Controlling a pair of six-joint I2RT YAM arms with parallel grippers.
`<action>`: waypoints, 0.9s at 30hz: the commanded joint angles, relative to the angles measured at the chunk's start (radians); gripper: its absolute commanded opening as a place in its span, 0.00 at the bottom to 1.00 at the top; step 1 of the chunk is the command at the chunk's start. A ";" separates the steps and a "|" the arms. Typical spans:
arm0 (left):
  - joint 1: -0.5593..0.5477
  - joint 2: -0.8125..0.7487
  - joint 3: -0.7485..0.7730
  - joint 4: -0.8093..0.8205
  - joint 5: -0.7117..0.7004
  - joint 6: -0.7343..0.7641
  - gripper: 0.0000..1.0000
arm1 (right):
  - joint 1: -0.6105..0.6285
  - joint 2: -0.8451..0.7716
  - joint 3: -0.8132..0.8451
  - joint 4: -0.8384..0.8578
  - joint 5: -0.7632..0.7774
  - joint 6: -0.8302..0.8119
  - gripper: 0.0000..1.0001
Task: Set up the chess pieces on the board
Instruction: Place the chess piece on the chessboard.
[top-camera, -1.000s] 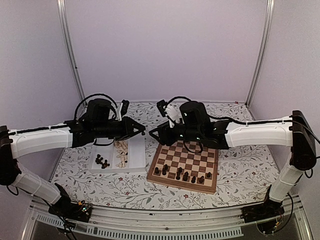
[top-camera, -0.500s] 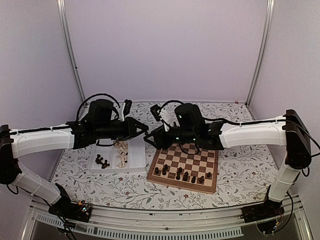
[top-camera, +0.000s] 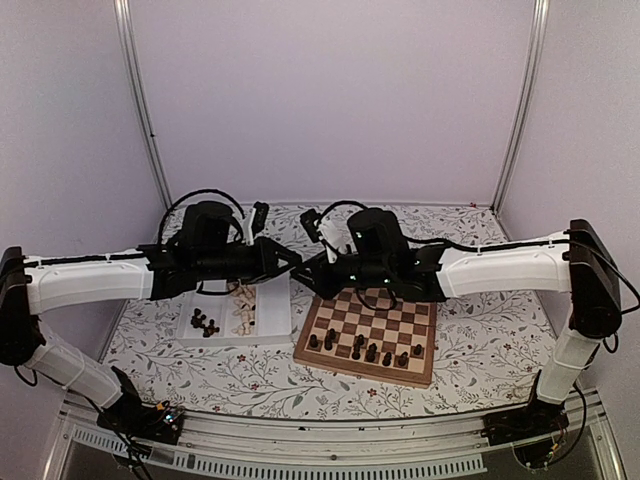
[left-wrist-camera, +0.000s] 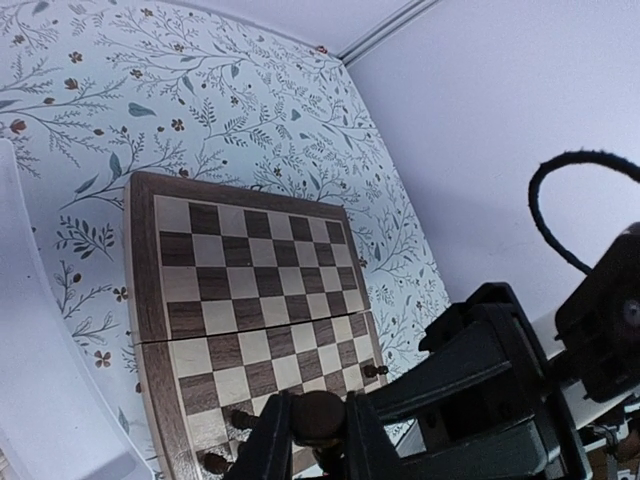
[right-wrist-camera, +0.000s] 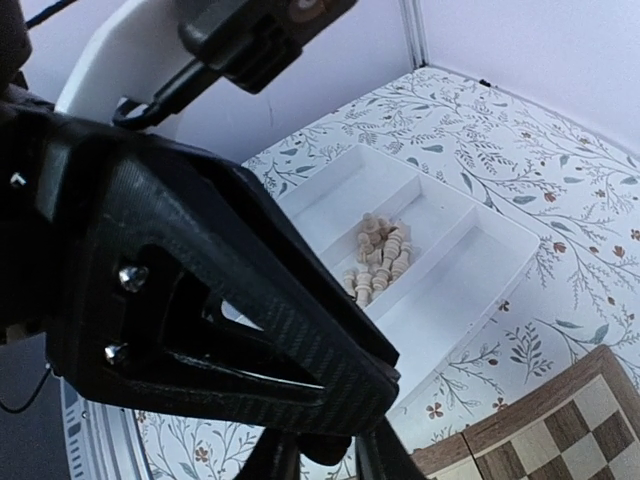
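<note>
Open far half of board (top-camera: 385, 320); dark pieces (top-camera: 371, 352) near edge

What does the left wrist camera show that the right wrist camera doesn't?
Left wrist only: most of the tan-and-brown wooden chessboard, with dark wooden chessmen along its edge. Right wrist only: pale beige chessmen in the white three-compartment tray. Both: the floral tablecloth, plus part of board and tray.

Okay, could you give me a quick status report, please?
Left gripper shut on dark piece, mid-air. Right gripper flanks same piece; grip unclear. Nothing between them and board.
</note>
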 joint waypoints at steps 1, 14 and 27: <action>-0.025 0.013 0.011 0.012 0.011 -0.003 0.19 | 0.005 0.007 0.020 0.033 0.030 0.010 0.11; -0.107 -0.195 0.034 -0.395 -0.106 0.947 0.43 | -0.022 -0.108 -0.117 -0.222 -0.291 -0.143 0.06; -0.517 -0.273 -0.082 -0.323 -0.516 1.527 0.42 | -0.023 -0.201 -0.200 -0.308 -0.600 -0.157 0.07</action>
